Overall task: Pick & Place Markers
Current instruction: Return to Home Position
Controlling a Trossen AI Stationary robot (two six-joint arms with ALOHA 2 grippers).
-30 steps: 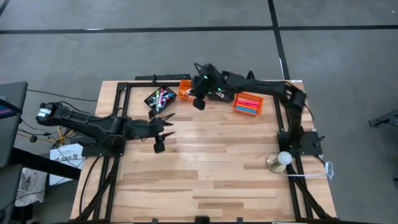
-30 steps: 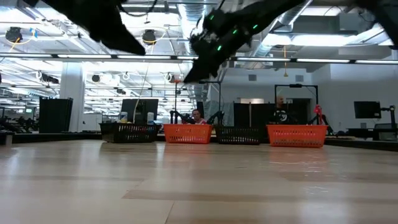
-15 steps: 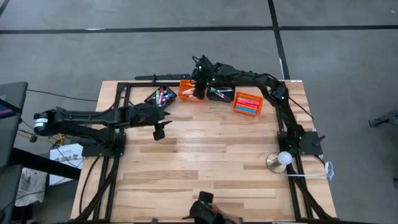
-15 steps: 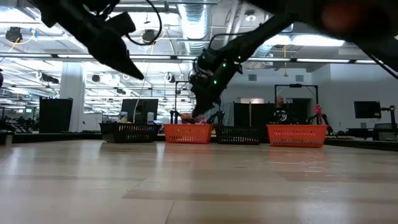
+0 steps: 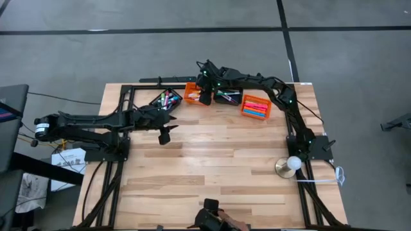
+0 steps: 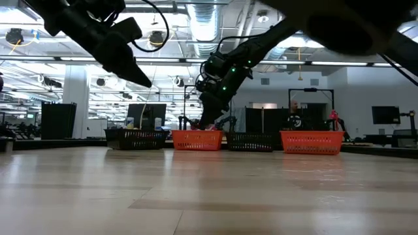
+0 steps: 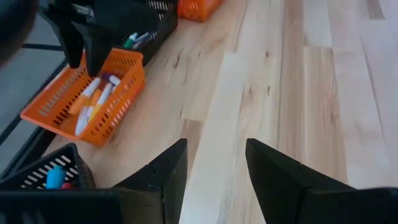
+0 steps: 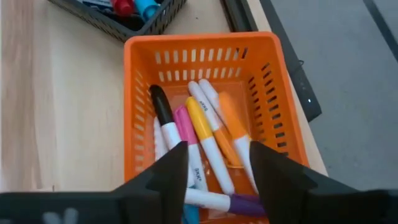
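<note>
Several markers [image 8: 205, 140] in yellow, pink, black, white and orange lie in an orange bin [image 8: 135, 112] at the table's far edge [image 5: 191, 94]. My right gripper [image 8: 214, 168] hangs just above this bin [image 6: 208, 124], open, its fingers over the markers and touching none. More markers fill a black bin [image 5: 166, 101] to the left, a second black bin [image 5: 226, 97] and a second orange bin [image 5: 255, 106] to the right. My left gripper [image 5: 166, 135] stands open over bare wood [image 7: 214, 165], near side of the black bin.
The four bins stand in a row along the far edge. A white ball lamp on a round base [image 5: 292, 164] is by the right arm's base. A dark object [image 5: 210, 218] shows at the near edge. The table's middle is bare wood.
My right gripper has sunk from well above the bins toward the left orange bin and hangs just over it. My left arm has swung toward the far edge, bringing its gripper closer to the left black bin. A dark object has come in at the near edge.
</note>
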